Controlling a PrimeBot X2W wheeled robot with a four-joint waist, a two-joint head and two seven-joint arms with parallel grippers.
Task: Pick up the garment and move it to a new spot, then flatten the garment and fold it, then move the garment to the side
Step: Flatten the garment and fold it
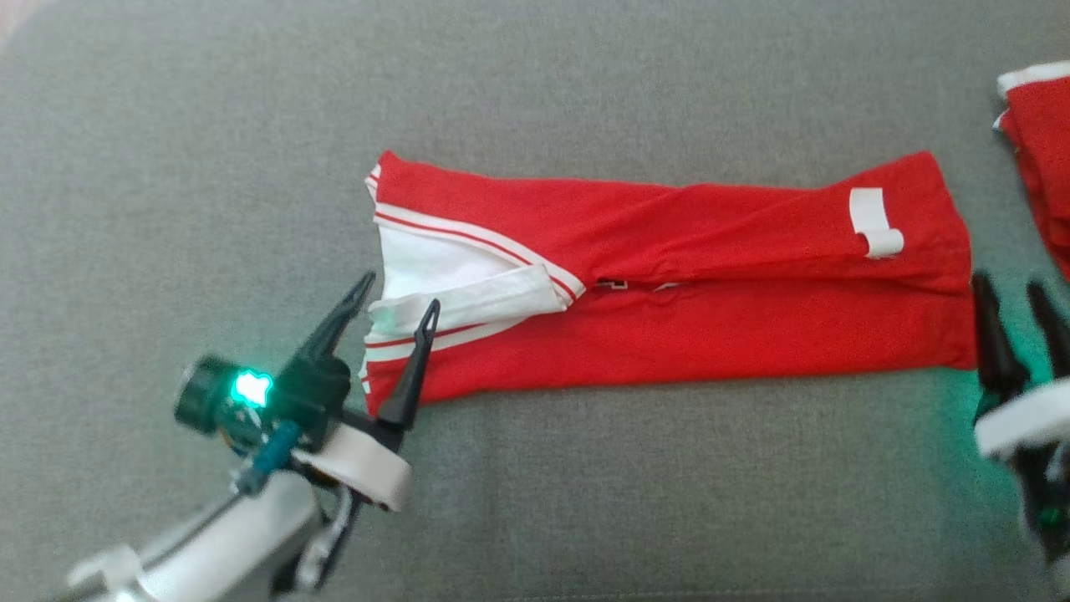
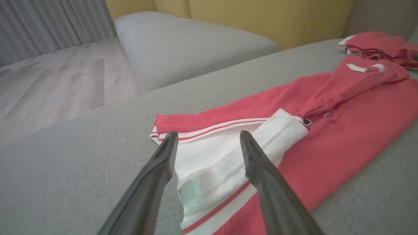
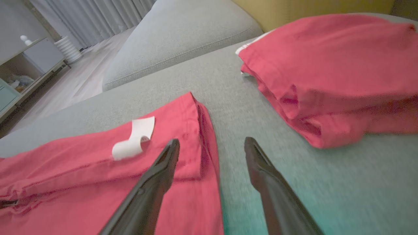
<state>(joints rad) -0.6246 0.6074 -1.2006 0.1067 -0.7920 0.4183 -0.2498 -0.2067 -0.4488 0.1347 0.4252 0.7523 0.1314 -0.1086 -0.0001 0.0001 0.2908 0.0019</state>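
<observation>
On sofa [image 1: 209,167] | garment [image 1: 710,334] folded | left tool [image 1: 400,291], right tool [image 1: 1008,284] spread, empty | neighbouring pile [image 1: 1041,142] cropped, likely folded

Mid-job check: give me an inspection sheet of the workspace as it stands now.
surface: grey cushion, flat, no stains seen
job's things: red garment lies as a long strip, sides folded in, white collar at one end, white label near the hem
clutter: second red garment, folded, apart from the hem
grippers: left tool open, astride the collar, contact unclear; right tool open at the hem, holding nothing
cables: teal-plugged lead on the left wrist
surroundings: wood floor, grey curtains, yellow sofa backrest
</observation>
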